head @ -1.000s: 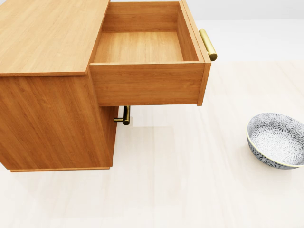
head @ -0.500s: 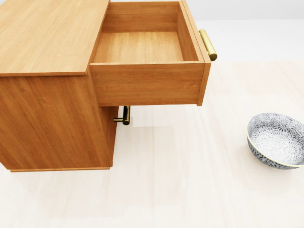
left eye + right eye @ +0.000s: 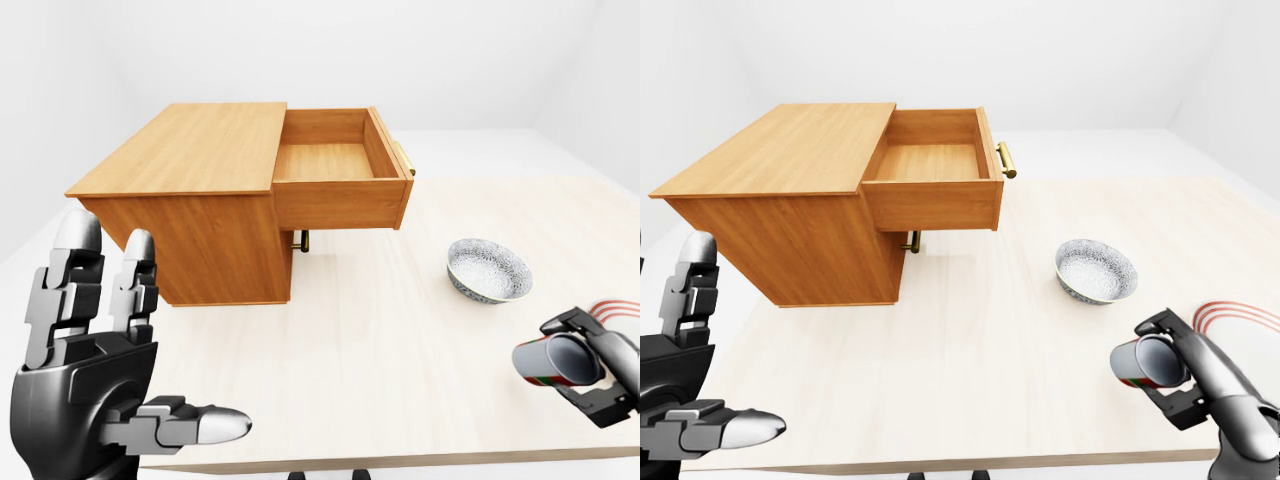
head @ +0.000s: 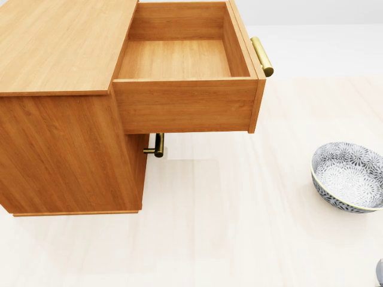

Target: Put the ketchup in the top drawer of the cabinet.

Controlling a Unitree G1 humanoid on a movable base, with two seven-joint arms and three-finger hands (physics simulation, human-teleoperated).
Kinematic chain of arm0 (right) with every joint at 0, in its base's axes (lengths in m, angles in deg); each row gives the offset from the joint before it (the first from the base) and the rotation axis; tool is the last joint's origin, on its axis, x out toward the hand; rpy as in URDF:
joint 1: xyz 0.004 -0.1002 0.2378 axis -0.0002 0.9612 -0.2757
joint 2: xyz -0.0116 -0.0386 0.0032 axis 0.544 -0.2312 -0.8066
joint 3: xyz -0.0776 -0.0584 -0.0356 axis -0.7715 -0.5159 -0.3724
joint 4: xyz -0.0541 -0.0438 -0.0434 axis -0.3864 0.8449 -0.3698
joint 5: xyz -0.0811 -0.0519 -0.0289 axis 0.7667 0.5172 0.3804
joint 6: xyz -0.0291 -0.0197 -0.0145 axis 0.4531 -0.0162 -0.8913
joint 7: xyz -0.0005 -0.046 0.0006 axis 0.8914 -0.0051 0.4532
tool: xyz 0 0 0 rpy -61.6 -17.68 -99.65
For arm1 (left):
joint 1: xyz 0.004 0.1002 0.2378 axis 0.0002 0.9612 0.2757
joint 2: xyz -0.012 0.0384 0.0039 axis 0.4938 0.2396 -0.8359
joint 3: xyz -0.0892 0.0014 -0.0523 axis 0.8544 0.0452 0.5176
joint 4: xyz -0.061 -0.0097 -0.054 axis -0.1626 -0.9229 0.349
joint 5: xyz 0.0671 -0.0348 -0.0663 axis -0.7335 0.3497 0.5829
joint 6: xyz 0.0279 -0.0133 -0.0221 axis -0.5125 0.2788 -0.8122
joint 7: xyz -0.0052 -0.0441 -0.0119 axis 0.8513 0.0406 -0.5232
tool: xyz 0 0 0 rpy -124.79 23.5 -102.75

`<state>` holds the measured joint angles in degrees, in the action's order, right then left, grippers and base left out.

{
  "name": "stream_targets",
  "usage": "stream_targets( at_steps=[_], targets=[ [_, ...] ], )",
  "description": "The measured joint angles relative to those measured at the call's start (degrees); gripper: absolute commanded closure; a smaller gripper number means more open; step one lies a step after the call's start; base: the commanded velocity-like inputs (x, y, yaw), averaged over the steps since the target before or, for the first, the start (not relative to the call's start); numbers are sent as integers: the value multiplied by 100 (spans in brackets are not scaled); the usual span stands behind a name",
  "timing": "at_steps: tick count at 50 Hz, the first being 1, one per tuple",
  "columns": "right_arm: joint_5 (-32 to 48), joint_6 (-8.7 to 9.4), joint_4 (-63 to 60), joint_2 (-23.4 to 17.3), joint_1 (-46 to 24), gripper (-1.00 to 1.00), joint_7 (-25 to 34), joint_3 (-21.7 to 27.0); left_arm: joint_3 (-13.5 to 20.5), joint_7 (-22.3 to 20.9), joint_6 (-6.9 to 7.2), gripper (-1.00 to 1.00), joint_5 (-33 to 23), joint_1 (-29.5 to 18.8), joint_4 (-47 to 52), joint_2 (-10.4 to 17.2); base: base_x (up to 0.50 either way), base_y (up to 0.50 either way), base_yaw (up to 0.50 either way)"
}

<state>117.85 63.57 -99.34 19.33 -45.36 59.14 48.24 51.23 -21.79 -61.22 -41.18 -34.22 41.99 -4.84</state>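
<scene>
- The head view held rock steady against the earlier pictures: cabinet (image 4: 66, 113), open top drawer (image 4: 179, 60) and patterned bowl (image 4: 350, 176) all sat exactly where they had been, so the base had not shifted.
- One new thing crept in: a small grey sliver at the bottom right corner of the head view, absent half a second before. I judged it to be the right robot hand or its load rising into sight, though it was too small to be sure.
- The eye views told the rest. The right robot hand (image 3: 1170, 385) was closed round the ketchup (image 3: 1138, 362), a bottle held lying on its side above the right part of the tabletop's (image 3: 360, 340) near edge, off the surface.
- The left robot hand (image 3: 100, 370) was spread wide, fingers up and thumb out, gripping nothing, over the tabletop's near left corner.
- The drawer stood pulled fully out and bare inside, brass handle (image 4: 262, 57) facing the right edge.
- So pickup looked done and the carry looked under way. The bottle was well apart from the drawer, with the bowl between them.
- Red rings (image 3: 612, 308) showed at the right edge, beside the loaded hand.
</scene>
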Motion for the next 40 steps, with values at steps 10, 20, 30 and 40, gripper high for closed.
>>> stream_targets(
  at_steps=[10, 20, 30, 40],
  targets=[
    [865, 0, -2097, 61, -362, 100, 0, -220, 12, 41, 0, -100, 82, 38, 0, 65, 0, 0, 0],
    [1392, 0, -3700, -611, -926, 100, 0, -951, 23, 316, 0, -100, 322, 50, 0, 359, 0, 0, 0],
    [1687, 0, -4522, -1369, -1761, 100, 0, -1907, 24, 559, 0, -100, 547, 103, 0, 632, 0, 0, 0],
    [2216, 0, -4824, -1234, -2428, 100, 0, -2669, -29, 716, 0, -100, 648, 159, 0, 811, 0, 0, 0]
  ],
)
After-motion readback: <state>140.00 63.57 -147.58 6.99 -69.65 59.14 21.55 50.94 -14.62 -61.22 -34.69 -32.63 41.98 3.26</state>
